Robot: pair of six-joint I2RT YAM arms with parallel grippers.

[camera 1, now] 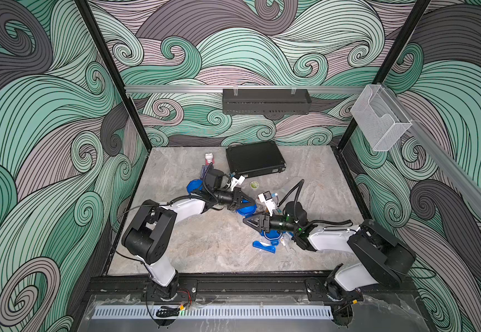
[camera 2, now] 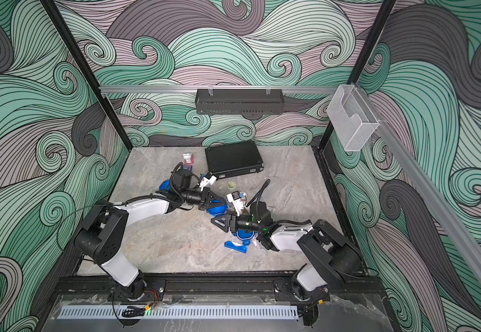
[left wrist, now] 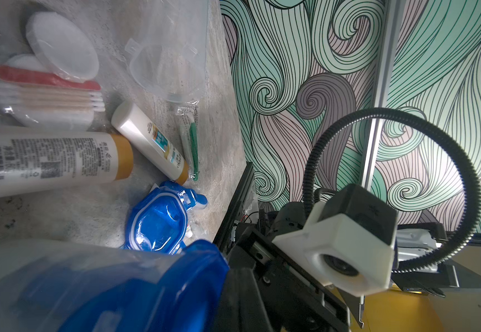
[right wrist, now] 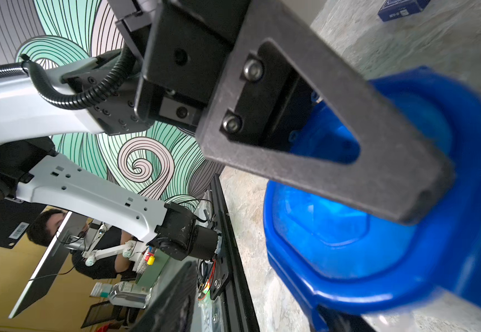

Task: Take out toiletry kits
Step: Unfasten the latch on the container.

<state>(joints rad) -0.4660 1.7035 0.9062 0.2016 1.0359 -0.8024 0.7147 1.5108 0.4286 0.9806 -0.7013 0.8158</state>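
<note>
Though bottle labels (left wrist: 46, 158) illegible, left gripper (camera 1: 253, 200) closed tight on blue lid (right wrist: 348, 244); right gripper (camera 1: 245, 221) part open.

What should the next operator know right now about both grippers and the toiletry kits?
Left gripper: shut on the round blue lid of the clear plastic tumbler, mid-table.
Right gripper: tip at that lid's edge; jaws part open.
Second blue lid lies nearer the front; third blue lid farther back.
Done: two gold-capped white bottles lie loose on the grey marble table.
Left: mid-table tumbler still lidded.
</note>
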